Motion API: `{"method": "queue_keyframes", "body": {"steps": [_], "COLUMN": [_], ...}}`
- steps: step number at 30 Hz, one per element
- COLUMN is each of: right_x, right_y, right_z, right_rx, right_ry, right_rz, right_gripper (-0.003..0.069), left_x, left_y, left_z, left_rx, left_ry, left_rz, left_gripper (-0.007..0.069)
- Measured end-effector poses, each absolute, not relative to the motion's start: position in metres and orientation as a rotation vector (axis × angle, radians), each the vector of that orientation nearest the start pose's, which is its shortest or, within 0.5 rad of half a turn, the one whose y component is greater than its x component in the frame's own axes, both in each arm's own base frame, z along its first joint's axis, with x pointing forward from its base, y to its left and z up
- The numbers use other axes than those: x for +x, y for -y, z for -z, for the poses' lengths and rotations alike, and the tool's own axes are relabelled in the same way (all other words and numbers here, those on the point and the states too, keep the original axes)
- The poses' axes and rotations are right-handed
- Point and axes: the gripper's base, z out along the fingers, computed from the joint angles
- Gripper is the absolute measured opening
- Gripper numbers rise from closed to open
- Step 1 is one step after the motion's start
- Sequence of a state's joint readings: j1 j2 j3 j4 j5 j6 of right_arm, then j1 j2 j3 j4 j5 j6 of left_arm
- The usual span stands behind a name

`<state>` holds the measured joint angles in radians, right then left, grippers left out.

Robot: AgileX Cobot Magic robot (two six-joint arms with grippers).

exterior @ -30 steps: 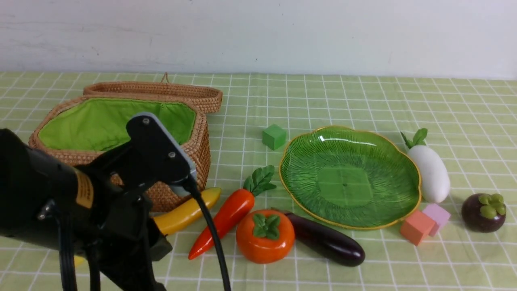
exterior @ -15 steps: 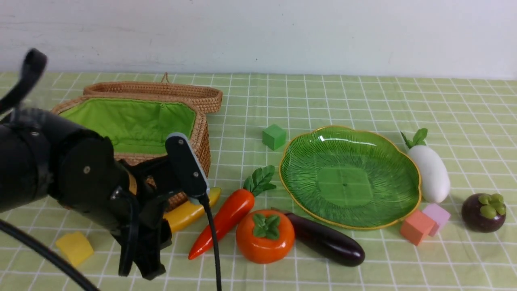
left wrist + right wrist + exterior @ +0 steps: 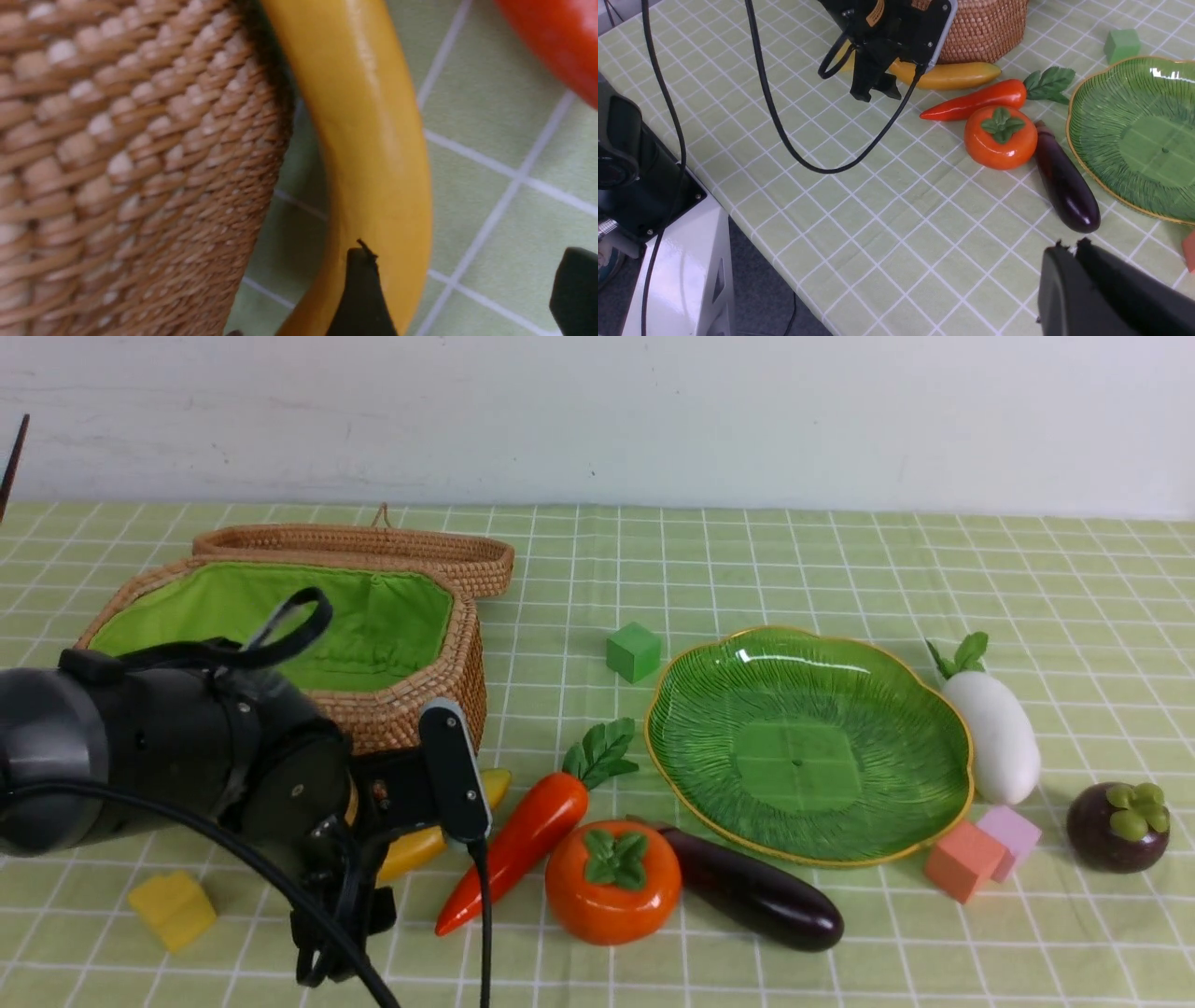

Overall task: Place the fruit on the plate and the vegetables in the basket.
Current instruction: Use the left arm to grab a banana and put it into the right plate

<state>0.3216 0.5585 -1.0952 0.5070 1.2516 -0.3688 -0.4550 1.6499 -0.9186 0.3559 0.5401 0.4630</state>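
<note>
Left wrist view: the left gripper [image 3: 467, 280] is seen with its jaws spread wide and nothing clamped between them. One dark fingertip [image 3: 362, 294] is placed in front of the banana [image 3: 373, 140], whether touching it cannot be told, and the other is found beside it, over the checked tablecloth [image 3: 490, 210]. The banana is laid on the cloth along the foot of the wicker basket [image 3: 117, 163], close against its wall, and the carrot [image 3: 556, 42] is seen just on its other side. In the front view the basket is shown at the left of the table, with its lid [image 3: 373, 546] folded back behind it. The carrot is laid between the banana and the persimmon [image 3: 613, 882], and the eggplant [image 3: 756, 891] is found just beside the persimmon, near the front rim of the green plate [image 3: 803, 747]. The radish [image 3: 999, 737] is laid just beside the right rim of the plate, and the mangosteen [image 3: 1117, 826] is placed further to the right. The right gripper [image 3: 1076, 247] is seen closed, its fingertips pressed together, above the cloth near the eggplant.
</note>
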Motion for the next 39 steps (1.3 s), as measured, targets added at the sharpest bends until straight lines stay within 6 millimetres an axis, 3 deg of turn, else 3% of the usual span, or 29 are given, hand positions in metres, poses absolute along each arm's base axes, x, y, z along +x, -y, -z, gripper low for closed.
{"method": "queue_keyframes", "body": {"steps": [9,17,25,29,39], "right_x": [0.024,0.024,0.024,0.024,0.024], "right_y": [-0.052,-0.052,-0.052,-0.052,-0.052], "right_z": [-0.425,-0.425,-0.425,-0.425,-0.425], "right_rx": [-0.812,-0.812,-0.812,-0.812,-0.812], "right_ry": [-1.979,-1.979,-1.979,-1.979,-1.979], "right_rz": [-0.588,-0.588,-0.588,-0.588,-0.588], "right_gripper": [0.0046,0.0055,0.0063,0.0067,0.0076], "left_x": [0.292,0.296,0.297,0.297,0.288], "left_y": [0.121,0.123,0.123,0.122,0.12], "left_z": [-0.189,-0.168,-0.157,-0.157,-0.176], "left_rx": [1.503,1.557,1.586,1.583,1.494], "left_ry": [-2.224,-2.257,-2.285,-2.305,-2.36], "left_rz": [-0.39,-0.394,-0.397,-0.401,-0.363], "left_gripper": [0.0494,0.0405,0.037,0.0314,0.0314]}}
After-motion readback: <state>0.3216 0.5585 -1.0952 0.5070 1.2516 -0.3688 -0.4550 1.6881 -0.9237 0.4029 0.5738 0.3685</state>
